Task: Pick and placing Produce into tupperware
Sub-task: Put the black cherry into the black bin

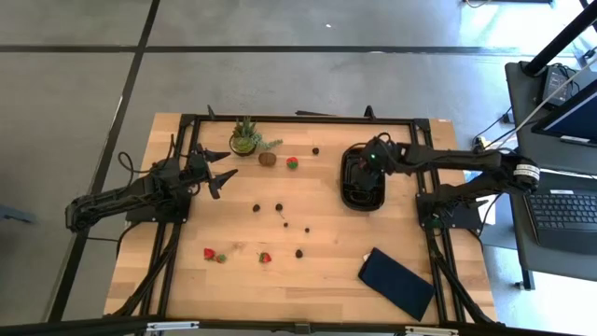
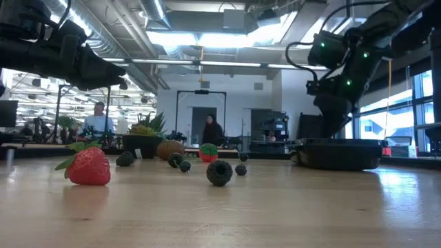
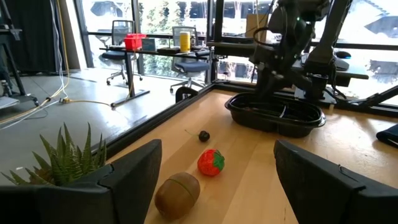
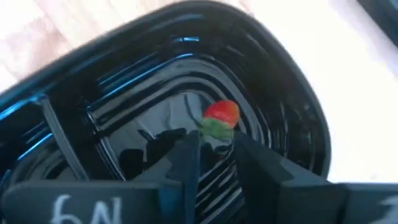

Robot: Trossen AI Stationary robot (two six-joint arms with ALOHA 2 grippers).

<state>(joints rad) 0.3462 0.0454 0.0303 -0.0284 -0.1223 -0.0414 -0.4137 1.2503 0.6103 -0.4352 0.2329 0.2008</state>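
The black tupperware (image 1: 362,179) sits right of the table's middle, and my right gripper (image 1: 359,166) hovers over it. In the right wrist view a red strawberry (image 4: 221,116) lies inside the tupperware (image 4: 124,74), just past my right gripper (image 4: 214,144), whose fingers stand a little apart. My left gripper (image 1: 216,174) waits open at the left, pointing at the brown fruit (image 1: 268,159), another strawberry (image 1: 292,163) and a dark berry (image 1: 316,149). More dark berries (image 1: 278,207) and two strawberries (image 1: 210,253) (image 1: 265,258) lie on the wood. My right gripper comes from above into the tupperware, and its fingertips (image 4: 189,144) stand on either side of the strawberry's green top (image 4: 214,128). I cannot tell whether they touch it. The strawberry rests on the tupperware's ribbed floor.
A small potted plant (image 1: 245,138) stands at the far edge beside the brown fruit. A flat dark-blue rectangle (image 1: 397,282) lies near the right front corner. Black frame rails (image 1: 298,119) run along the table's edges. People show in the room behind the table.
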